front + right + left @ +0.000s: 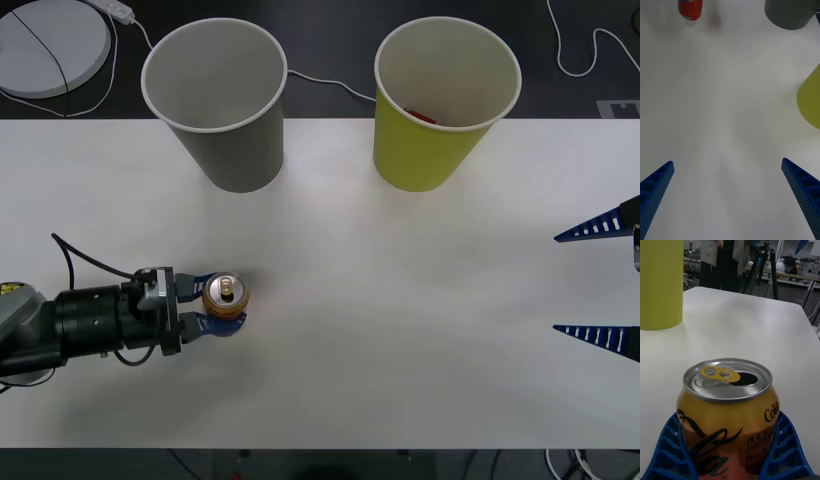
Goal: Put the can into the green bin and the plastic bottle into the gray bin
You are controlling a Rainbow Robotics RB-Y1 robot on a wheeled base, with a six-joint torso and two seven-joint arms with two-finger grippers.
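The can [728,420] bore black script lettering on its orange side, of which "Coke" could be read near one edge. Below it stood a small block of fine print, too small to read. No other legible text appeared anywhere.

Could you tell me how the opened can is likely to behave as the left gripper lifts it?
The can stands upright between the left gripper's bent fingers, so it probably won't roll. Thin walls may dent. Its mouth is open, so tilting might spill any leftover drink.
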